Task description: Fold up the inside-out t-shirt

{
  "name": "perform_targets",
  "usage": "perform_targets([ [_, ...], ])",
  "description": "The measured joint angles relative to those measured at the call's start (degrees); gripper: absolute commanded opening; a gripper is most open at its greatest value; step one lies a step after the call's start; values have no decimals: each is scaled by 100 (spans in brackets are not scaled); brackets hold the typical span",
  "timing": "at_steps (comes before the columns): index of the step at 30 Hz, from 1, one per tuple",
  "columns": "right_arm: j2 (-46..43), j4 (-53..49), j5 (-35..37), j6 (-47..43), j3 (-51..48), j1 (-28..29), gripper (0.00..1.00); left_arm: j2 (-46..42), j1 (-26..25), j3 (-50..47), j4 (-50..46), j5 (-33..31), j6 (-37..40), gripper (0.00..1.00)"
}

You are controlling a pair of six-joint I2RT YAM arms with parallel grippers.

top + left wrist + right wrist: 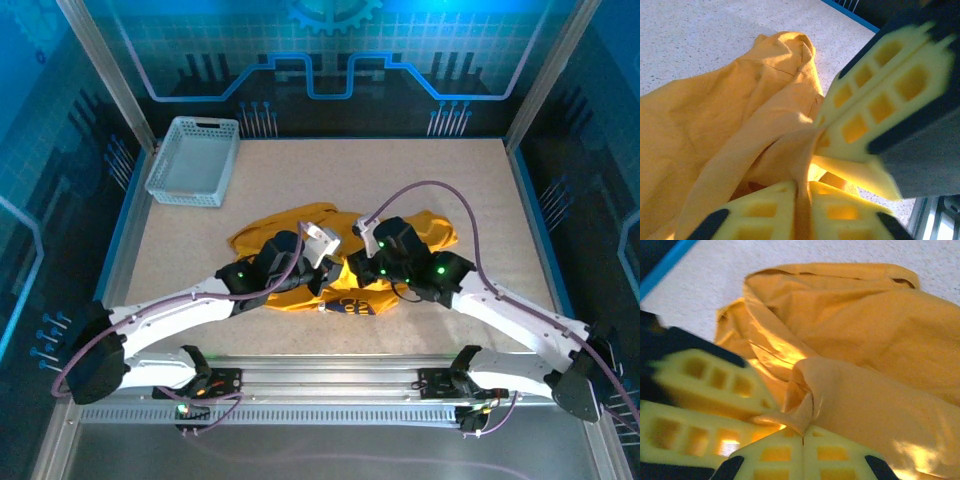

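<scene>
Four entries across the table (480,180):
- Basket (193,160), light grey lattice: far left corner.
- Left gripper (801,190): jaws pinched tight on a fold of yellow cloth.
- T-shirt (290,222), mustard yellow, crumpled: middle of the table, towards the near edge, with dark print showing on its near side.
- Right gripper (803,435): jaws closed on a bunched fold, just beside the left gripper.

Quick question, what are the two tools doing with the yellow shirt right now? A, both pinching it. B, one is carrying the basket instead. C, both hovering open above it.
A: the left tool and right tool each have a fold of the shirt clamped between shut fingers.
</scene>
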Motion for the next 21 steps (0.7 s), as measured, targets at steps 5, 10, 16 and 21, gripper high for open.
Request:
perform_targets([
  [5,107,-37,111,-46,2,28,0,-118,0,0,0,-136,-15,0],
  [10,107,-24,87,-48,4,37,22,-122,0,-4,-4,-319,-81,0],
  [16,-133,-184,63,-138,9,-334,60,-1014,2,-400,-299,-1532,-387,0],
  [21,-221,-227,-254,-59,-17,-2350,65,-3021,57,-1235,-693,-2815,-977,0],
])
